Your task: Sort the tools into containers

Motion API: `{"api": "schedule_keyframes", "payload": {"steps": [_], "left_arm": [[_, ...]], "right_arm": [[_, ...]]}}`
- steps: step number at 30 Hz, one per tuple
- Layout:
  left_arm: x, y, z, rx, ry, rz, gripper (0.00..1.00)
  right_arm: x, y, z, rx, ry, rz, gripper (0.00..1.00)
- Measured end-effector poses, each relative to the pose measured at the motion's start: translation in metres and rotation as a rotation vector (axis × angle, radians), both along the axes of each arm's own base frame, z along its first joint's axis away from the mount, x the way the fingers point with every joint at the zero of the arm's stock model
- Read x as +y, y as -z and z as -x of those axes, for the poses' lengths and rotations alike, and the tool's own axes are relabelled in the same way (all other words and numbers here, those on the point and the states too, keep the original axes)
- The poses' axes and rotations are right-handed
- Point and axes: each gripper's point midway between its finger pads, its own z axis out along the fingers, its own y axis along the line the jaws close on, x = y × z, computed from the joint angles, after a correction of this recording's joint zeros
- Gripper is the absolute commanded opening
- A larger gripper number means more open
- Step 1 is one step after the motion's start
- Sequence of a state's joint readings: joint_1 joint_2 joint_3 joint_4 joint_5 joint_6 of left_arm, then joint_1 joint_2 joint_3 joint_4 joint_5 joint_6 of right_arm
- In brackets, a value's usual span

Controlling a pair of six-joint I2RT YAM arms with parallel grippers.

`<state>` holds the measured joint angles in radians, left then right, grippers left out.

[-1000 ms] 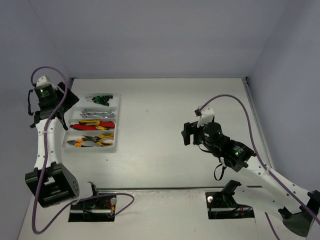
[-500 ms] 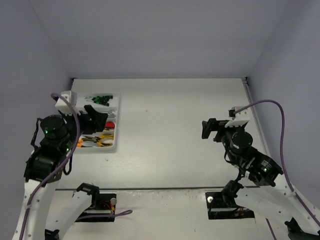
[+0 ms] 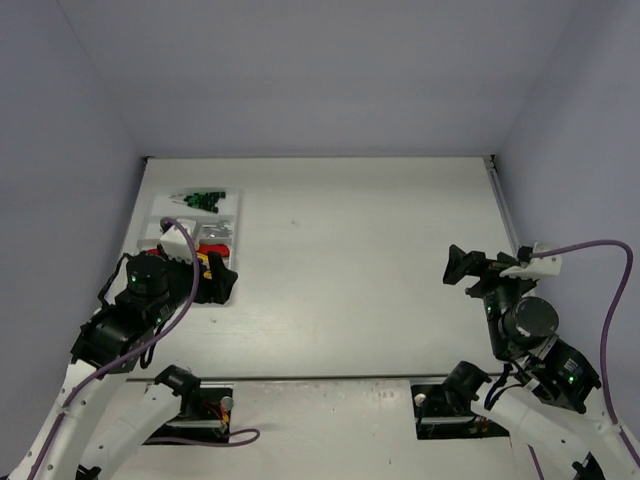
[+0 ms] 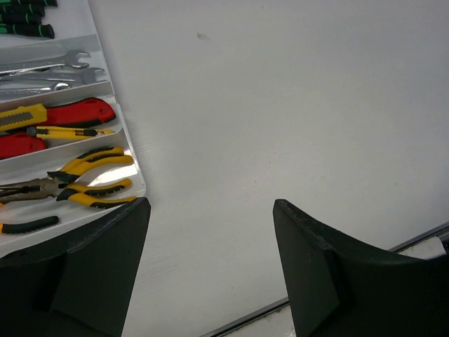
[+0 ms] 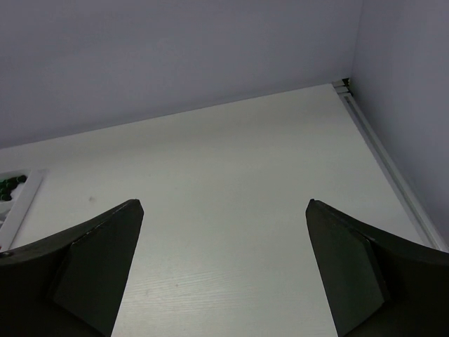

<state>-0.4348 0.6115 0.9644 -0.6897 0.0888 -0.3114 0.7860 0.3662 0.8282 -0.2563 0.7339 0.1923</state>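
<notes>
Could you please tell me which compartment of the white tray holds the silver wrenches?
The second from the far end: wrenches lie between the green-black screwdrivers and the red and yellow cutters.

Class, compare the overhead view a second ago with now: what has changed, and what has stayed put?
Both arms pulled back toward their bases. The left gripper swung from the left side of the tray to its near end, and the right gripper withdrew rightward from the centre. Both are open, holding nothing. Tray and tools lie unmoved.

The white tray point(image 4: 138, 177) holds pliers point(image 4: 91, 179), cutters point(image 4: 66, 114), wrenches point(image 4: 49, 72), screwdrivers point(image 4: 24, 20) in separate compartments.
</notes>
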Motion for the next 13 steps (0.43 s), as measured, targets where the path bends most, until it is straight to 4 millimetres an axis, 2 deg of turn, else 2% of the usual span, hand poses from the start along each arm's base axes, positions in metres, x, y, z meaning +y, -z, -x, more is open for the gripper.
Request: {"api": "schedule_keyframes", "payload": {"steps": [6, 13], "left_arm": [[0.003, 0.007, 0.008, -0.04, 0.019, -0.002, 0.68], [0.001, 0.011, 0.009, -0.051, 0.034, 0.003, 0.68]], "right_arm": [[-0.008, 0.014, -0.002, 0.027, 0.056, 0.032, 1.0], [-0.012, 0.016, -0.002, 0.031, 0.08, 0.044, 1.0]]}}
